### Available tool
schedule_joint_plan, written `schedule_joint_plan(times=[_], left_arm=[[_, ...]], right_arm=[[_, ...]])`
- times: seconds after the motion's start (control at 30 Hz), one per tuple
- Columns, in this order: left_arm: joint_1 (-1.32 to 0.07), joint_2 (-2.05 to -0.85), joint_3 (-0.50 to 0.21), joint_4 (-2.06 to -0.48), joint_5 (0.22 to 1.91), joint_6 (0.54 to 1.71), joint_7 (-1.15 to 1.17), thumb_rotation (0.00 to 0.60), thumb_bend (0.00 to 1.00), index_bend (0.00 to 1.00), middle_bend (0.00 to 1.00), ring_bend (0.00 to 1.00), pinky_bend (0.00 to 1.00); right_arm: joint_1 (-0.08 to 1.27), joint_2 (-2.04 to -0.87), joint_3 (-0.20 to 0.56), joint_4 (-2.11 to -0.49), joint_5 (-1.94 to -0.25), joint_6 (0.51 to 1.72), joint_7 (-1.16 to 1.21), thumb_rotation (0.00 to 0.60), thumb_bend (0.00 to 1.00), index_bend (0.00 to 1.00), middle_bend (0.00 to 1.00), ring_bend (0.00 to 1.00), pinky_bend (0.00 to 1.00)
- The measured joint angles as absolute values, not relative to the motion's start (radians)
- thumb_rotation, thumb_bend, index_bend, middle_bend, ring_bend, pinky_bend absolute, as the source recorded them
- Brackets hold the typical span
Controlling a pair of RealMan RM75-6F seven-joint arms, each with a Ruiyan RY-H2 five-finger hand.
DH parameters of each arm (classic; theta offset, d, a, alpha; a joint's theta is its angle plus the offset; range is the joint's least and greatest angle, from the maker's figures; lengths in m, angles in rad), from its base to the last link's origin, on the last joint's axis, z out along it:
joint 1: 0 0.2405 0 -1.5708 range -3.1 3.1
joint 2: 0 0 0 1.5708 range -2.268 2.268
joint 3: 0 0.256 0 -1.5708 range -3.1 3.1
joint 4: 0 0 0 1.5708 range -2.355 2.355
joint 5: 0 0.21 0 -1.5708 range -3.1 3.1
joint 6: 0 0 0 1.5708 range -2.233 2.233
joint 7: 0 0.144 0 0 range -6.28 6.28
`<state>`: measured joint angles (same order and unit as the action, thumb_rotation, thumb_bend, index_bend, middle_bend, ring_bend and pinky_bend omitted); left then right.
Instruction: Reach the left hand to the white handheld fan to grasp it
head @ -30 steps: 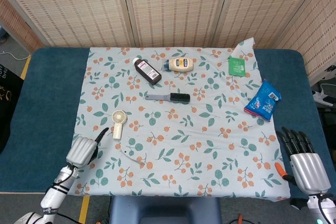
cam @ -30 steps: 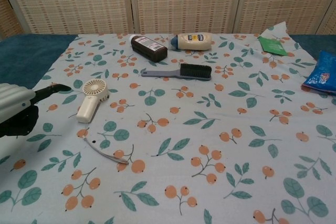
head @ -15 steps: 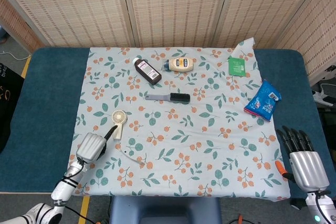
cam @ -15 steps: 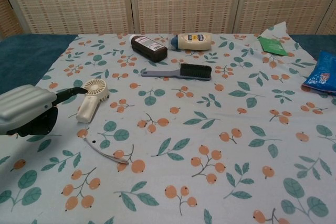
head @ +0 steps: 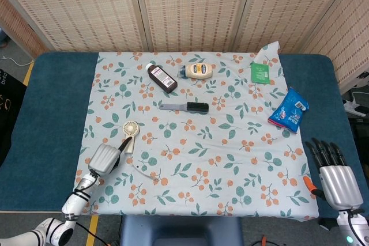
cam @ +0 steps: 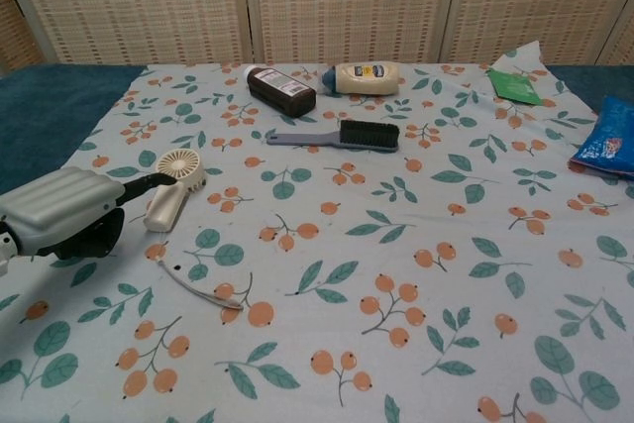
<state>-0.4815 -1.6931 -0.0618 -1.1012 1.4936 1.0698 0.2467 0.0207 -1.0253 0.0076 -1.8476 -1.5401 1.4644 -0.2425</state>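
Note:
The white handheld fan (head: pixel 130 134) (cam: pixel 175 187) lies flat on the floral cloth, round head toward the back, handle toward the front. My left hand (head: pixel 107 156) (cam: pixel 69 209) hovers just in front and to the left of the fan's handle, dark fingers stretched toward it, with one fingertip right at the handle; it holds nothing. My right hand (head: pixel 334 176) rests at the table's front right corner, fingers spread and empty. It is out of the chest view.
A thin white strip (cam: pixel 203 289) lies on the cloth just in front of the fan. Further back are a grey brush (head: pixel 185 107), a brown bottle (head: pixel 161 78) and a cream bottle (head: pixel 199 71). A green packet (head: pixel 260 72) and blue pouch (head: pixel 288 109) lie at the right.
My left hand has moved right and forward toward the fan; its fingertips now reach the handle. The fan and the right hand have not moved.

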Motion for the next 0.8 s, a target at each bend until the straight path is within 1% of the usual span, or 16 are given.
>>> schedule_joint_plan(times=[0.33,0.8], left_arm=[[-0.488,-1.693,-0.047,-1.086,1.477,1.062,0.248,0.600,1.00,0.00,0.96,0.83,1.00],[-0.493,-1.682,-0.041,-1.099,1.479,1.090,0.248,0.600,1.00,0.00,0.97,0.83,1.00]], right_arm=[[0.021,-1.024,0.006,-1.849,-1.538,1.467,-0.244,0.600,0.21,0.00,0.00,0.00,0.00],[0.021,-1.023,0.005,-1.851,-1.538,1.470,-0.245,0.600,0.21,0.00,0.00,0.00,0.00]])
